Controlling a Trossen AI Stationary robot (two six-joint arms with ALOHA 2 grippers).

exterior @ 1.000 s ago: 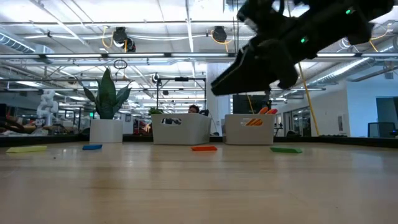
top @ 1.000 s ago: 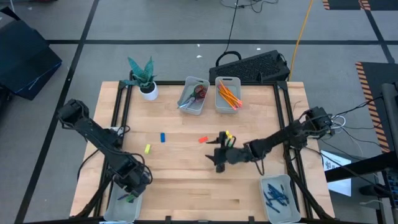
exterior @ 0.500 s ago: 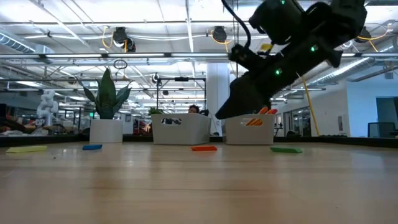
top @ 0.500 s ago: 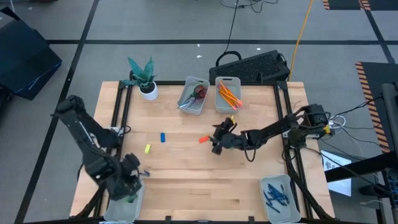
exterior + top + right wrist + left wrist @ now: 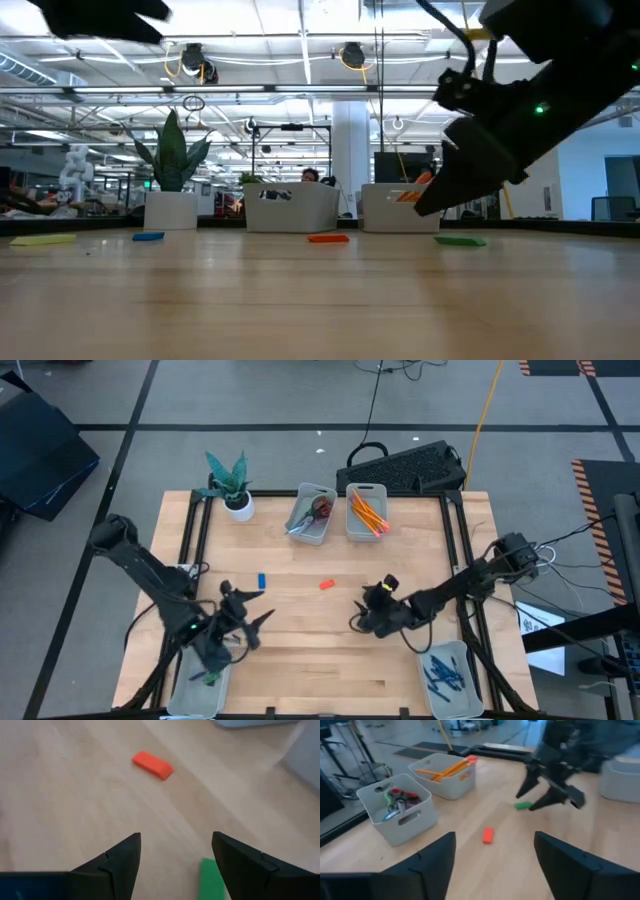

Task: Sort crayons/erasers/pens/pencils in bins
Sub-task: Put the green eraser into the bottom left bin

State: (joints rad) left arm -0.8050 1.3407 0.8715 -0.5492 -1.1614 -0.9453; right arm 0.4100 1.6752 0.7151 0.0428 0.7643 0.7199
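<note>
The right claw [image 5: 366,612] hangs above the middle of the counter [image 5: 300,660], its fingers [image 5: 240,865] spread wide and holding nothing; in its wrist view a green eraser [image 5: 212,879] lies just between and below the fingers, with a red eraser [image 5: 152,764] a little farther off on the bare wood. From above the red eraser [image 5: 326,585] sits near the counter's centre, and a blue eraser [image 5: 262,580] lies to its left, well apart from it. The left claw [image 5: 245,622] hovers over the near left part of the counter, also spread wide and empty, its fingers [image 5: 427,862] framing the red eraser [image 5: 488,835], the green eraser [image 5: 523,805] and the right claw [image 5: 552,785] beyond. Along the far edge stand two bins side by side: one [image 5: 312,513] holds scissors, the other [image 5: 365,512] holds orange pencils [image 5: 368,512]. A third bin [image 5: 447,678] at the near right corner holds dark blue pens [image 5: 441,674], and a fourth [image 5: 200,695] at the near left corner has a small green thing in it that I cannot make out. A potted plant [image 5: 232,485] stands at the far left. In the low view a yellow-green eraser [image 5: 42,239] lies at the far left of the counter, beside the blue one [image 5: 148,237].
</note>
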